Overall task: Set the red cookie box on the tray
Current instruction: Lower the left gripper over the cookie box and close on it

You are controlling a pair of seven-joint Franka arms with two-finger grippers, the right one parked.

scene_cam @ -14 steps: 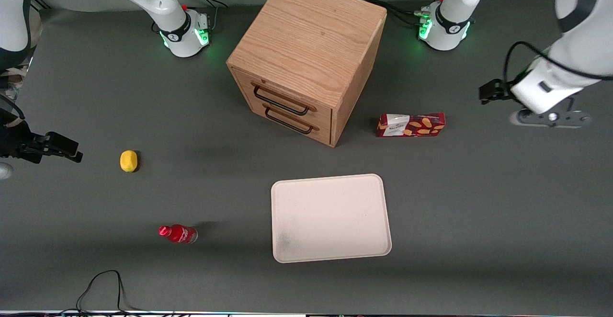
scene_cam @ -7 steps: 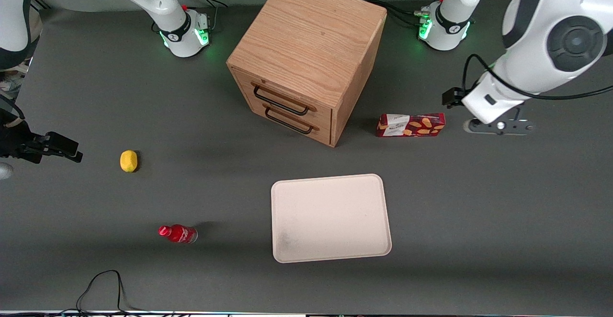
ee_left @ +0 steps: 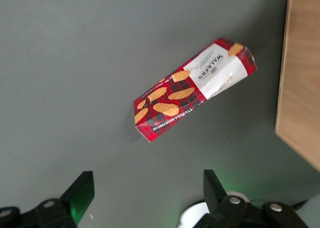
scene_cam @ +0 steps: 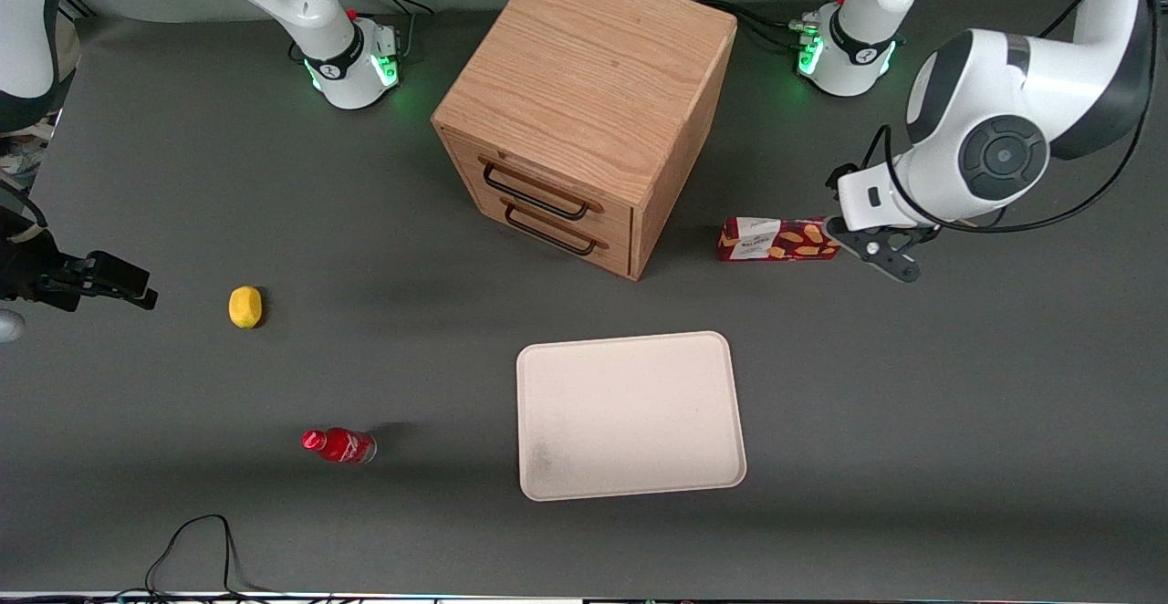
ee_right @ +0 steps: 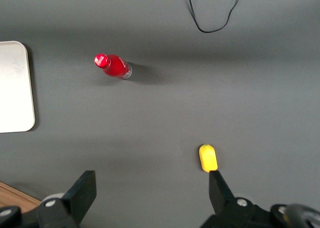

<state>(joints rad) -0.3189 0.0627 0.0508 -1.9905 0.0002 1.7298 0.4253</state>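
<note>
The left arm reaches in from the working arm's end of the table with its big round wrist joint turned toward the front camera. Below that joint the gripper point(scene_cam: 878, 253) hangs just beside the plain red end of the red cookie box point(scene_cam: 778, 239), well above the table. In the left wrist view the gripper point(ee_left: 145, 198) shows its two fingers point(ee_left: 80, 194) spread wide with bare table between them, and the red cookie box point(ee_left: 194, 89) lies clear of both, untouched.

The box lies flat on the dark grey table beside the wooden drawer cabinet point(scene_cam: 584, 111), its white label end nearest the cabinet's side. The cream tray point(scene_cam: 630, 414) sits nearer the front camera than the box, well apart from it, with nothing on it.

Compared with half a second ago, the arm has swung in toward the box: the gripper, then near but clearly apart from the box's end, now sits right at it, and the wrist joint has dropped lower and rotated. A second ago the gripper was much closer to the table's edge. Box and tray have not shifted.

Toward the parked arm's end lie a yellow lemon point(scene_cam: 245, 306) and a small red bottle point(scene_cam: 338, 445).
</note>
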